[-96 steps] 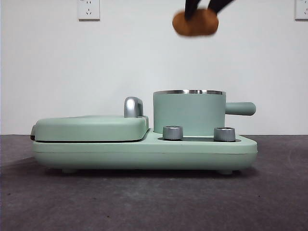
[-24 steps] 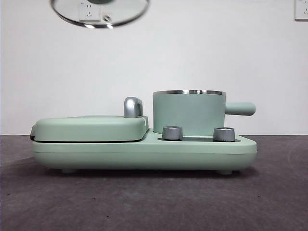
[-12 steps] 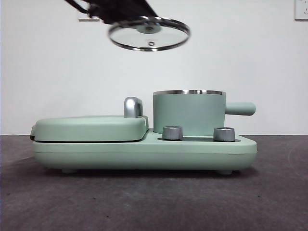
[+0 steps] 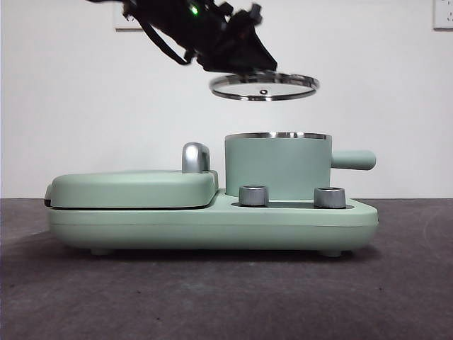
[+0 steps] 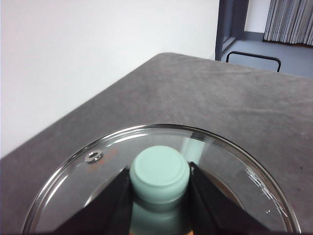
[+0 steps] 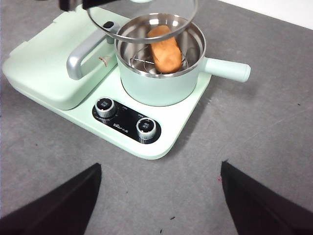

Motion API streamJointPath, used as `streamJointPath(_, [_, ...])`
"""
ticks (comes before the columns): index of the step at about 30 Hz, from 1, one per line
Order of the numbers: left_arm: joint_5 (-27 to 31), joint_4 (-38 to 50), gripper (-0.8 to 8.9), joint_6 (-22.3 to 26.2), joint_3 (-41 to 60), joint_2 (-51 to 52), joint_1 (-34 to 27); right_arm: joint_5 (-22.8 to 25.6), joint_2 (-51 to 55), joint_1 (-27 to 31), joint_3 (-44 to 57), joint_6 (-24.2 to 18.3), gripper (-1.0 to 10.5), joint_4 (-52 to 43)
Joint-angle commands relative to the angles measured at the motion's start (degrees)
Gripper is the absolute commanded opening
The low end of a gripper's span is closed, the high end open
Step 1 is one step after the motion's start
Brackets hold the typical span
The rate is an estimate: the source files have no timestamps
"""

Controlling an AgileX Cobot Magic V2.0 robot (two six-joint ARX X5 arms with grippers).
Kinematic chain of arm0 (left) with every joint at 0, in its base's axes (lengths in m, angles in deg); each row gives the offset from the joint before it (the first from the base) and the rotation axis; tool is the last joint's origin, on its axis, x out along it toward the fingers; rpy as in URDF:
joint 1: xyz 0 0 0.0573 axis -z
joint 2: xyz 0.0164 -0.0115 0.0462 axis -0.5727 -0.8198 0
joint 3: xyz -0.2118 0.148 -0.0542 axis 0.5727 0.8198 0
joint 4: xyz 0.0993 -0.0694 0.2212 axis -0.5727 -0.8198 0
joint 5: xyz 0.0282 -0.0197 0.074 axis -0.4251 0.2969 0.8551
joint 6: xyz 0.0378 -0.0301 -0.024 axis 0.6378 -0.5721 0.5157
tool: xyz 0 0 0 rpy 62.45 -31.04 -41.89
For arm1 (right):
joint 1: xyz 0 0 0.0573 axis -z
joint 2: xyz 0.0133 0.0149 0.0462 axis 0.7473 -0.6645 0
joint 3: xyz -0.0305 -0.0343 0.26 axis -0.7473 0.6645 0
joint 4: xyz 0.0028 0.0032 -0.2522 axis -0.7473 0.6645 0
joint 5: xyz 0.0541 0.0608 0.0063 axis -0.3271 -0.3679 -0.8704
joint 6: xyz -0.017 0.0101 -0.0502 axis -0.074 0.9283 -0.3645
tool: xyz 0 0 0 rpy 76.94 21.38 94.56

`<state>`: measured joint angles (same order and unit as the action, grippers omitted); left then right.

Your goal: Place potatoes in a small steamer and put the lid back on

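The mint-green small steamer (image 4: pixel 277 166) stands on the right half of the cooker base, its side handle pointing right. From the right wrist view an orange-brown potato (image 6: pixel 164 49) lies inside the steamer (image 6: pixel 161 73) on a wire rack. The clear glass lid (image 4: pixel 263 86) hangs level a short way above the steamer's rim, slightly left of centre. My left gripper (image 5: pixel 159 183) is shut on the lid's mint knob (image 5: pixel 159 174), seen in the front view as a dark arm (image 4: pixel 202 32) reaching in from the upper left. My right gripper (image 6: pixel 159 196) stays open, high over the table in front of the cooker.
The cooker base (image 4: pixel 212 227) carries a flat mint griddle cover (image 4: pixel 134 188) with a chrome handle (image 4: pixel 196 157) on the left and two steel dials (image 4: pixel 254 195) at the front. Dark grey table surface surrounds the cooker.
The lid has travelled right and down, from the upper left to just above the steamer, and levelled out. Earlier the potato hung above the pot; it now lies inside.
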<state>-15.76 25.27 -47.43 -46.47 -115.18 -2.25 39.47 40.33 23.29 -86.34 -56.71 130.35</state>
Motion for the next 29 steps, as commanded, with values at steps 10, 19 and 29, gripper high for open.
streamJointPath(10, [-0.42, 7.39, 0.14, 0.83, -2.01, -5.92, 0.35, 2.27, -0.35, -0.26, -0.52, 0.59, 3.8, 0.0])
streamJointPath(19, [-0.46, 7.34, 0.14, 0.98, -2.01, -7.41, 0.48, 3.04, -0.42, -0.26, -0.52, 0.61, 3.8, -0.66])
streamJointPath(29, [-0.46, 7.19, 0.14, 0.96, -2.01, -8.66, 0.72, 2.99, -0.72, -0.26, -0.52, 0.61, 3.8, -0.85])
